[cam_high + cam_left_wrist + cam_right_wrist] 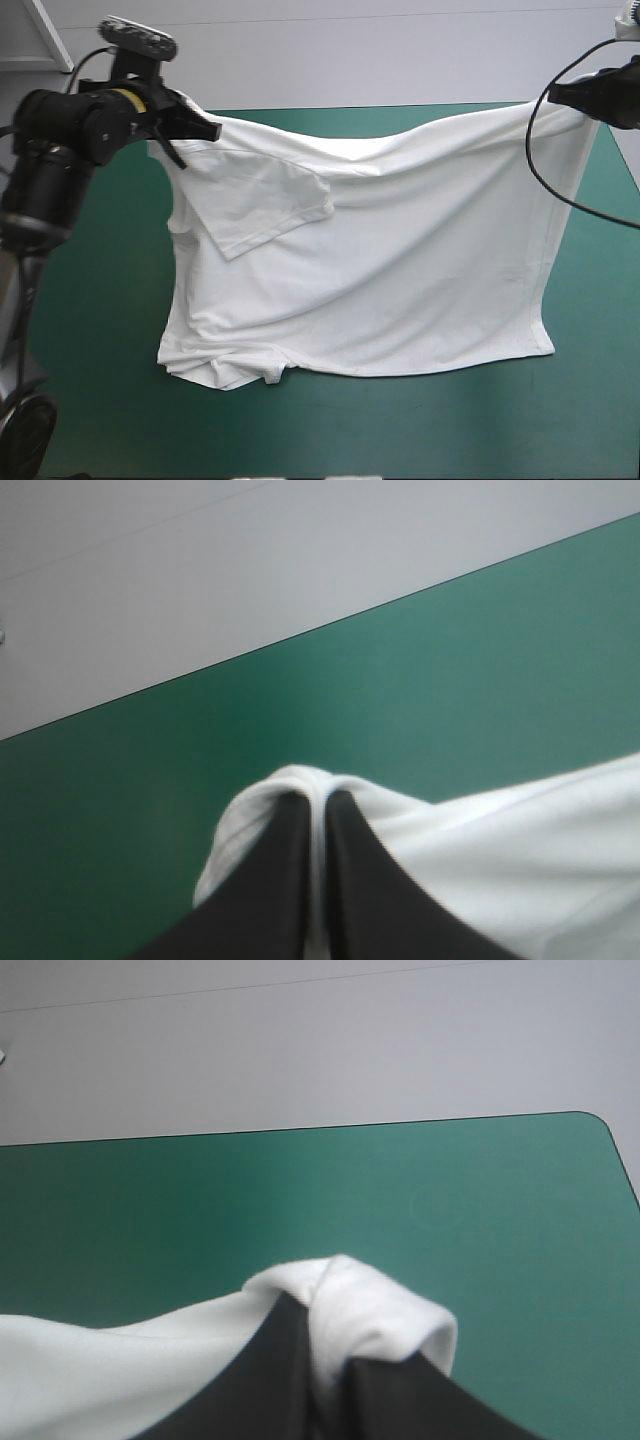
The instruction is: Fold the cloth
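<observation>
Left gripper and right gripper, each clamped on the hanging T-shirt's upper edge, should be kept level and evenly spaced so the fold is laid squarely.

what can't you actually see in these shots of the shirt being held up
- High view: the arm behind the right gripper, cut off by the side edge.
- Both wrist views: how much T-shirt is pinched; cloth wraps the fingertips.
- High view: the hem's lower layers, bunched.
</observation>
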